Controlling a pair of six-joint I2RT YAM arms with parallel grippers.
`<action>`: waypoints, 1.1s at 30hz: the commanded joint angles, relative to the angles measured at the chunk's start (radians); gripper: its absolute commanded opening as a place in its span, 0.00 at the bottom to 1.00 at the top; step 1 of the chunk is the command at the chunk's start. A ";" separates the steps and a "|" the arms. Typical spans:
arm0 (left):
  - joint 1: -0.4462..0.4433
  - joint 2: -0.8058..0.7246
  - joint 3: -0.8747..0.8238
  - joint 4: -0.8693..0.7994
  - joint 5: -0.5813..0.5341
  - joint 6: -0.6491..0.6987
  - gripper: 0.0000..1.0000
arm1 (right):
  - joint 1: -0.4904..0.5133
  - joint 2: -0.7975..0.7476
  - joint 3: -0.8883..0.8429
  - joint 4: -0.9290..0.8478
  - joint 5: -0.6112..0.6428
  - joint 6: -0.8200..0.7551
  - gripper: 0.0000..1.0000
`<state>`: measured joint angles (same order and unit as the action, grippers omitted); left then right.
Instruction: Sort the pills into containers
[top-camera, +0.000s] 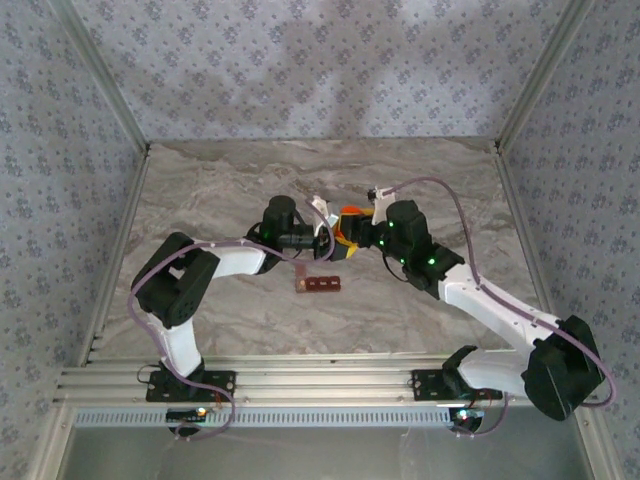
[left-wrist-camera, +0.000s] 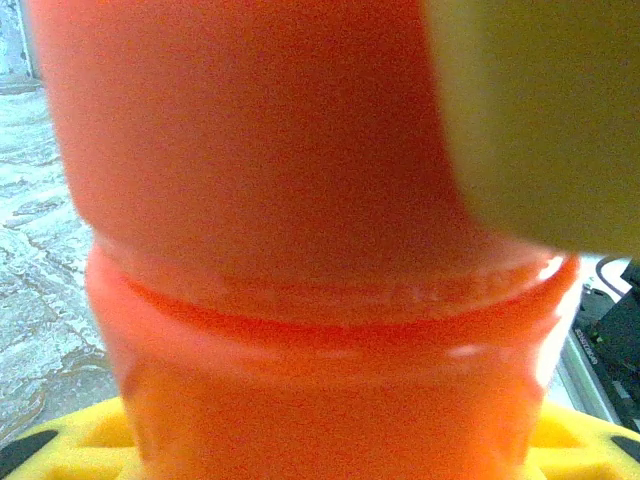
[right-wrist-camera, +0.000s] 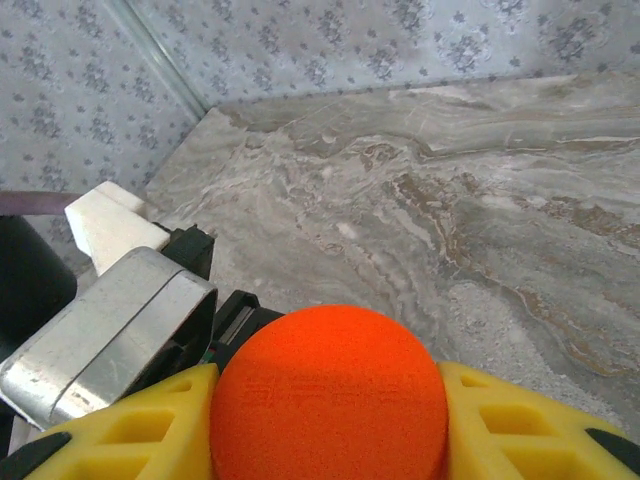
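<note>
Right gripper (right-wrist-camera: 325, 440) clamped on the orange cap (right-wrist-camera: 325, 385); left gripper (left-wrist-camera: 320, 455) grasping the bottle (left-wrist-camera: 280, 200). Twist square to the neck, no side load.

Soft, even overhead light washes the marble table (top-camera: 200, 200) in the top view, leaving only faint shadows beneath the arms and dim patches on the back wall (top-camera: 320, 60). At the left wrist, the orange bottle (left-wrist-camera: 300, 250) is a close, unfocused blur, with a white glint on its right shoulder. The right wrist view is crisper: the matte cap (right-wrist-camera: 328, 400) shows no glare.
</note>
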<state>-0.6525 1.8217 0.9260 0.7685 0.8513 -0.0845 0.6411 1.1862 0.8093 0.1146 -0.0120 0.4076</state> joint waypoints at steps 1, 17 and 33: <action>-0.028 -0.065 0.038 0.153 -0.004 0.021 0.00 | 0.027 0.023 -0.030 -0.062 0.076 0.038 0.38; -0.010 -0.020 0.060 0.161 0.029 -0.001 0.00 | -0.130 -0.032 0.103 -0.184 -0.299 -0.073 0.75; 0.009 0.006 0.102 0.090 0.188 -0.002 0.00 | -0.317 -0.085 0.209 -0.374 -0.644 -0.336 0.83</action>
<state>-0.6476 1.8217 0.9833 0.8597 0.9611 -0.0910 0.3309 1.0615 0.9573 -0.1959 -0.5758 0.1459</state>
